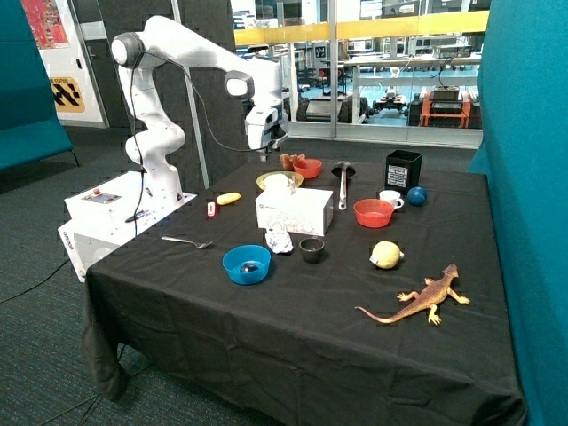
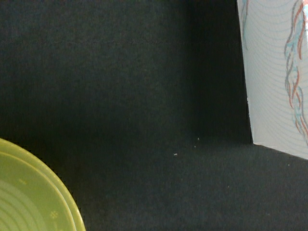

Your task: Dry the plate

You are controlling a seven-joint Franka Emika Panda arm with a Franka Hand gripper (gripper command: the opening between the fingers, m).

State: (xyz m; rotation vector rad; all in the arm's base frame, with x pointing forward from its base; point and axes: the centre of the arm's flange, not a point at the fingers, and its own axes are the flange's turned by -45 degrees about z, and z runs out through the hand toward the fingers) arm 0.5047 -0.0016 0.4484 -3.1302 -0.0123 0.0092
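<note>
**Q:** Where is the plate located?

**A:** The plate [image 1: 279, 180] is shown lying on the black tablecloth [image 1: 293, 311], directly behind the white tissue box [image 1: 294, 211]. A pale tissue is seen sticking up from the box in front of it in the outside view. In the wrist view only a curved portion of the plate's yellow-green rim [image 2: 33, 197] is included, with bare cloth beside it and one patterned face of the tissue box [image 2: 279, 72] at the opposite edge.

**Q:** How is the gripper positioned?

**A:** The gripper [image 1: 264, 149] is depicted hanging above the table, by the plate's near side and the tissue box, clear of every object. Whether it is apart or together cannot be told from either view.

**Q:** What is arranged around the plate?

**A:** Just behind it, a small brown object [image 1: 287, 161] and a red-orange bowl [image 1: 308, 168] are placed. A black ladle [image 1: 343, 182] is laid beside the box, followed by a second red-orange bowl [image 1: 374, 212], a white cup [image 1: 390, 198], a blue ball [image 1: 416, 195] and a black square container [image 1: 403, 169]. Nearer the front edge are shown a blue bowl [image 1: 247, 264], a crumpled tissue [image 1: 280, 238], a small dark bowl [image 1: 311, 249], a fork [image 1: 186, 240], a lemon [image 1: 385, 255] and a toy lizard [image 1: 420, 298]. A banana [image 1: 228, 199] is set towards the robot's base.
</note>
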